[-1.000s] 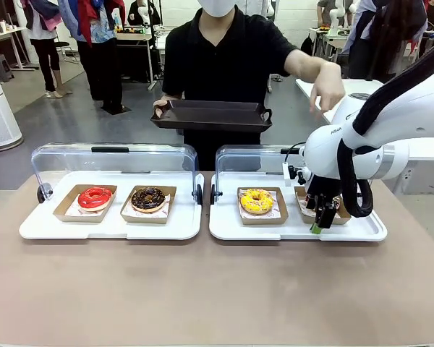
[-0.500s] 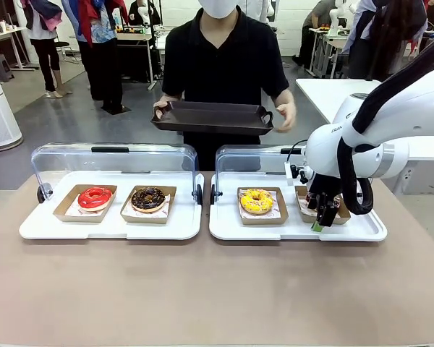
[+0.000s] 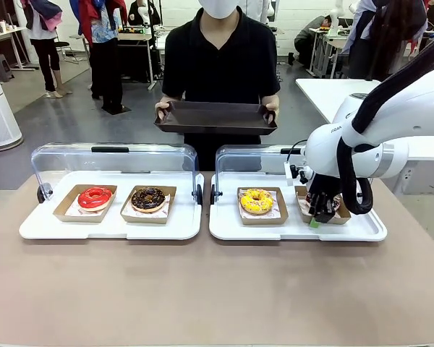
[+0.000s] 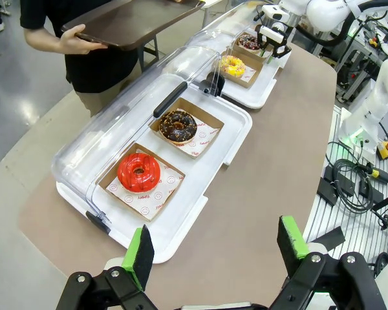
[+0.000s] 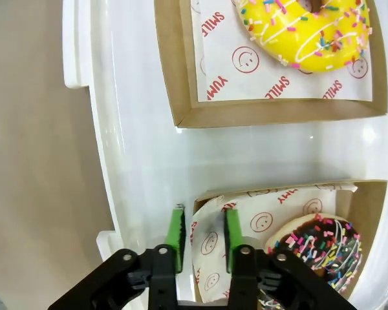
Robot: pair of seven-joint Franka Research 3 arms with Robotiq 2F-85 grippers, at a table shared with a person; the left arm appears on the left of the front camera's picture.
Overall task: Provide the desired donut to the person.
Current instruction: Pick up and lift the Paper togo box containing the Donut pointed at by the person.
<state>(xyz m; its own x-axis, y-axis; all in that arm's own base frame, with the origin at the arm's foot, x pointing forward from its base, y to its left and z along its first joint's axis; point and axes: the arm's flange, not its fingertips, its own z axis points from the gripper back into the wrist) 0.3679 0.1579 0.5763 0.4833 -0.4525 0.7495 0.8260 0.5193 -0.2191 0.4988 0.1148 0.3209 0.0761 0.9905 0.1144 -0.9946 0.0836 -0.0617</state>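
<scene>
My right gripper [image 3: 317, 217] is down at the right white tray [image 3: 296, 230]. Its jaws stand narrow around the near wall of the cardboard tray [image 5: 271, 190] that holds the chocolate sprinkle donut [image 5: 317, 248]. In the front view that donut [image 3: 337, 202] is mostly hidden behind the gripper. The yellow donut [image 3: 257, 200] sits in the cardboard tray beside it. A red donut [image 3: 95, 196] and a chocolate donut [image 3: 148, 198] lie on the left white tray. The person [image 3: 220, 58] holds a dark serving tray [image 3: 215, 116] in both hands across the table. My left gripper [image 4: 215, 226] hangs open over the table's end.
Each white tray has a clear lid [image 3: 116, 159] swung up at its back. A white table [image 3: 325, 90] stands behind on the right. Bystanders move about in the background. Bare brown tabletop [image 3: 202, 289] lies in front of the trays.
The person's raised hand has come back down; both hands now hold the dark tray. My right gripper has sunk slightly and its jaws have narrowed around the cardboard tray's wall.
</scene>
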